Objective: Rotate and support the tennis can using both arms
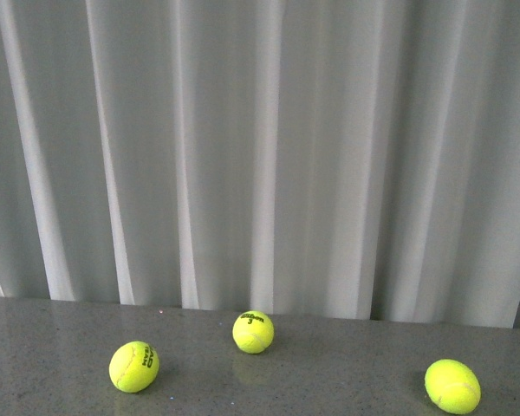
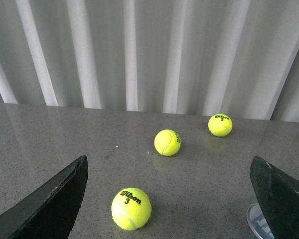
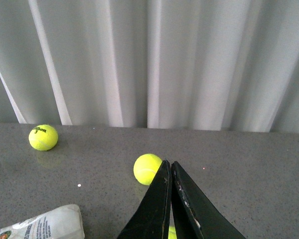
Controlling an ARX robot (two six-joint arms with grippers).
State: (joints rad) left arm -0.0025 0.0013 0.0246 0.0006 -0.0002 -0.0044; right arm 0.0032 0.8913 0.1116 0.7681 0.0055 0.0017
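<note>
- One pale curtain (image 1: 260,147) is hanging in folds across the whole background of all three views.
- One grey speckled table (image 1: 347,364) is running beneath it, carrying everything else.
- One tennis can (image 3: 40,225) is lying on the table close to the right gripper. Only its white printed end is showing, at the edge of the right wrist view. In the left wrist view, what looks like a pale round rim of it is peeking out from behind one finger. The front view is not showing it at all.
- Two grippers are appearing, each only in its own wrist view.
- The left gripper (image 2: 168,162) is hanging above the table with its black fingers spread wide and gripping nothing.
- The right gripper (image 3: 169,163) is pressing its fingers flat together, with nothing between them.
- Three tennis balls (image 1: 253,332) are sitting well apart in the front and left wrist views.
- The right wrist view is showing two clearly, the nearer partly blocked by the fingertips. A yellow sliver is also showing below the fingers.
</note>
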